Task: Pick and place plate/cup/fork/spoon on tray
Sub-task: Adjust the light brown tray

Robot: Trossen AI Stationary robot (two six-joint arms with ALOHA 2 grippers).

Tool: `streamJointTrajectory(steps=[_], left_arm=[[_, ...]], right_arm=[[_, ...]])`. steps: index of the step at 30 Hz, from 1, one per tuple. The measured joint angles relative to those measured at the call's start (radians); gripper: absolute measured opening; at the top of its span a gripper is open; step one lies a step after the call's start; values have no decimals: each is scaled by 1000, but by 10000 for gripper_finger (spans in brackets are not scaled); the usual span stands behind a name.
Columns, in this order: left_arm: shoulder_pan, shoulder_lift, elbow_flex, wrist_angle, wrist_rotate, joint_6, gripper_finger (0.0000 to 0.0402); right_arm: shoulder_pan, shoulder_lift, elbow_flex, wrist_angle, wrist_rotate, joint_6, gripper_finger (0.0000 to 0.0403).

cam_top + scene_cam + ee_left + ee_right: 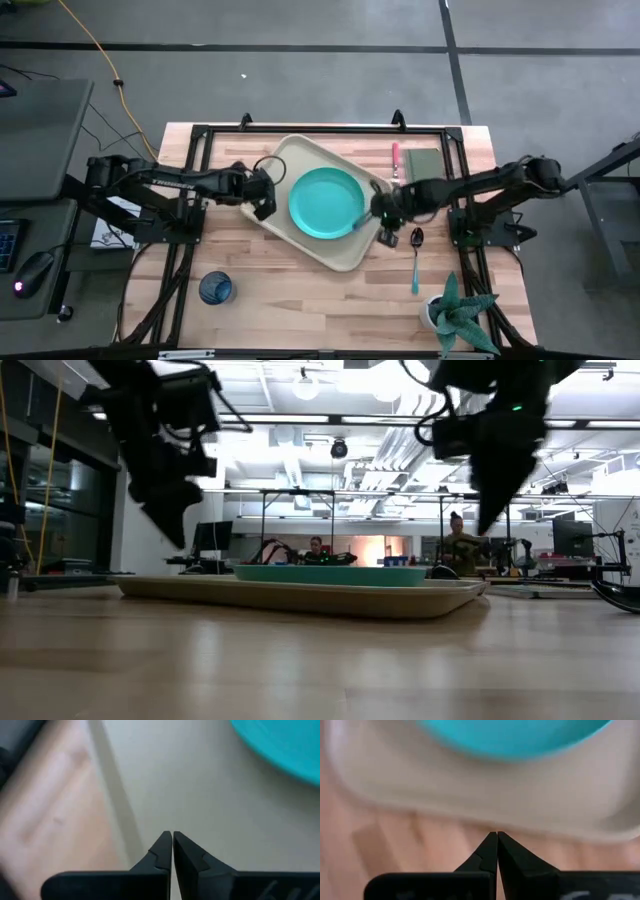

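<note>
The turquoise plate [325, 203] lies flat on the beige tray [300, 160] at the table's middle; it also shows in the low view [350, 573]. My left gripper [265, 207] is shut and empty, above the tray's left part [200, 795]. My right gripper [386, 222] is shut and empty, above the wood just outside the tray's right rim [470, 795]. The spoon [415, 258] lies on the table right of the tray. The fork [396, 160] lies by the grey-green pad [423, 163]. The dark-blue cup [215, 289] stands at the near left.
A potted plant [455, 315] stands at the table's near right corner. Black frame rails [320, 128] run along the table's far edge and sides. People sit in the room beyond the table [458, 540].
</note>
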Motion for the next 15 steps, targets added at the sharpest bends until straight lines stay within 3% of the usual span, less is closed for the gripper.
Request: streamJointTrajectory(steps=[3, 7, 15], left_arm=[[49, -1, 46, -2, -63, 79, 0], [156, -1, 71, 10, -54, 151, 0], [357, -2, 71, 77, 268, 248, 0]], right_arm=[[71, 26, 0, -34, 4, 82, 0], [120, 96, 0, -45, 69, 144, 0], [64, 228, -1, -68, 184, 137, 0]])
